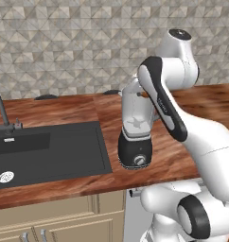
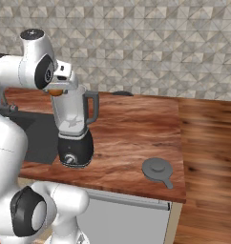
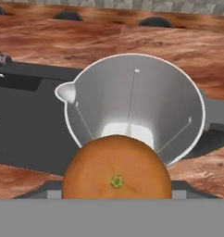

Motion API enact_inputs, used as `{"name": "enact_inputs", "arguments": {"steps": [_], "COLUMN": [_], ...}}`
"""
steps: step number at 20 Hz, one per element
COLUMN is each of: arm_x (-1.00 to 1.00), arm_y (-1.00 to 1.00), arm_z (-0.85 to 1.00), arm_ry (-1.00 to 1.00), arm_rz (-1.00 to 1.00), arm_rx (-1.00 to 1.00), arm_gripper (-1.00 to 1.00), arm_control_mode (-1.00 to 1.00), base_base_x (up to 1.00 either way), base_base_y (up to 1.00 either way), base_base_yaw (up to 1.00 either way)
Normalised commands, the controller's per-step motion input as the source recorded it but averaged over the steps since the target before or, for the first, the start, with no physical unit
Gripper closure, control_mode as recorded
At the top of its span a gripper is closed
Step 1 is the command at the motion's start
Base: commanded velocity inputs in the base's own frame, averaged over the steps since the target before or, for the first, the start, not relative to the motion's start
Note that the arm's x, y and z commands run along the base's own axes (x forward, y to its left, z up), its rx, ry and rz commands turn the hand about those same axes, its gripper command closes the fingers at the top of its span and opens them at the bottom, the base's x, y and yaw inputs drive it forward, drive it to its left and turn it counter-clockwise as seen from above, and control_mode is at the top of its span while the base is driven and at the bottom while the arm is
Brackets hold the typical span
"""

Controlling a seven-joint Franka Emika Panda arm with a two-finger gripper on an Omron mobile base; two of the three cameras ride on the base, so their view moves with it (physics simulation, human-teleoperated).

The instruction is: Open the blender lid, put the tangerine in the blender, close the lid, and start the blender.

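A: Left base view first. Where does the blender [image 1: 135, 130] stand?

B: On the wooden counter [image 1: 55, 111], just beside the dark sink [image 1: 50, 151], on the side away from the faucet [image 1: 4, 113]. Jar upright, silver knob facing the camera. The white arm crosses in front of the jar's upper part, so its rim is hidden here.

A: Right base view?

B: The blender [image 2: 74, 128] again, handle pointing away from the arm. The blender lid [image 2: 157, 169] is off — it lies flat on the counter [image 2: 136, 128], well apart from the blender, near the counter's front edge. The gripper [image 2: 57, 88] sits right over the jar's open rim, with the tangerine [image 2: 55, 92] showing as an orange sliver beneath it.

A: Hand view?

B: Looking down into the open jar of the blender [image 3: 134, 109]; pour spout toward the sink [image 3: 30, 120]. The tangerine [image 3: 116, 167] fills the near foreground, stem end toward the camera, above the jar's near rim.

A: Fingers?

B: Closed on the tangerine — pads flanking it.
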Motion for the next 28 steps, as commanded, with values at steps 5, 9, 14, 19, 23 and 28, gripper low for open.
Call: {"name": "enact_inputs", "arguments": {"steps": [5,9,14,19,23,28], "arm_x": [0.23,0.19,0.21,0.32,0.47,0.32], "arm_y": [0.00,-0.02,-0.03,-0.15,-0.06,-0.02], "arm_z": [-0.39,-0.27,-0.22,-0.03,0.00,-0.42], "arm_ry": [0.06,0.00,0.00,0.00,0.00,0.09], "arm_rz": [0.00,0.00,0.00,0.00,0.00,0.00], "arm_rx": [-0.03,-0.01,0.00,0.00,0.00,0.00], "arm_gripper": [1.00,1.00,1.00,1.00,1.00,1.00], "arm_control_mode": [-1.00,-1.00,-1.00,-1.00,-1.00,-1.00], "base_base_x": [0.00,0.00,0.00,0.00,0.00,0.00], "base_base_y": [0.00,0.00,0.00,0.00,0.00,0.00], "base_base_yaw": [0.00,0.00,0.00,0.00,0.00,0.00]}}
